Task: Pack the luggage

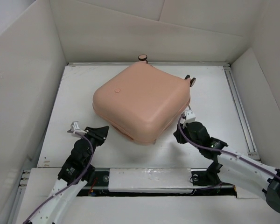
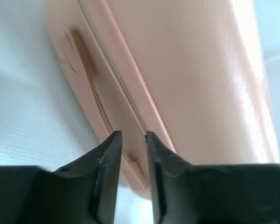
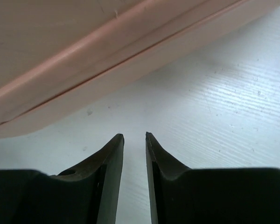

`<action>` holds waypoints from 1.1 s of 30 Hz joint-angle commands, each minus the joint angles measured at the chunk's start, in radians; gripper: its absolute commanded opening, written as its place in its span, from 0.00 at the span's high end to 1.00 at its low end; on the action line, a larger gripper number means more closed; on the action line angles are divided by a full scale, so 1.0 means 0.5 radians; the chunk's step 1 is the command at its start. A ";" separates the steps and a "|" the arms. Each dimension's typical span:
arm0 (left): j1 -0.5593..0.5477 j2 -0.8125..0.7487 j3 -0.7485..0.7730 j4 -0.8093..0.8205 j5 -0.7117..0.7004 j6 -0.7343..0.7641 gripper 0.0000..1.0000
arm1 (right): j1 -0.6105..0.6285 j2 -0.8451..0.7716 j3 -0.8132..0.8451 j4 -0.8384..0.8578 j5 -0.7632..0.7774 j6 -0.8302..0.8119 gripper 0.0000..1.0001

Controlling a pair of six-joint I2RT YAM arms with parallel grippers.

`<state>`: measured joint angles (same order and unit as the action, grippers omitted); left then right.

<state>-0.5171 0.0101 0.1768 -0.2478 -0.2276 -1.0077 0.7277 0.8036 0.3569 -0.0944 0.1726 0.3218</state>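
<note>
The luggage (image 1: pixel 142 102) is a salmon-pink hard-shell suitcase lying shut and flat in the middle of the white table (image 1: pixel 72 98), with two black wheels (image 1: pixel 192 81) at its far side. My left gripper (image 1: pixel 101 131) is at its near left corner. In the left wrist view the seam of the luggage (image 2: pixel 186 70) runs just past that gripper (image 2: pixel 133 134), which is open by a narrow gap with nothing between the fingers. My right gripper (image 1: pixel 178 134) sits by the near right side. It is low over the table, slightly open and empty (image 3: pixel 134 135), a little short of the luggage (image 3: pixel 60 56).
Tall white walls (image 1: pixel 18 70) box in the table on the left, back and right. A metal rail (image 1: pixel 240 112) runs along the right edge. Bare table shows on either side of the suitcase and in front of it.
</note>
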 commanded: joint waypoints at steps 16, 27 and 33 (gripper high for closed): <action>0.263 1.777 0.858 0.965 0.035 0.267 1.00 | 0.300 -0.137 -0.121 0.180 0.063 0.179 0.73; 0.264 1.029 0.206 0.870 0.071 0.252 0.67 | 0.441 -0.074 -0.165 0.580 -0.047 0.102 0.95; 0.264 1.344 -0.148 1.366 0.268 0.064 0.53 | 0.652 0.169 -0.256 1.259 0.001 -0.079 0.73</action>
<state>-0.3847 0.6197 0.1356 0.2943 -0.1509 -0.9291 1.0172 0.8558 0.2523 0.2829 0.1642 0.3424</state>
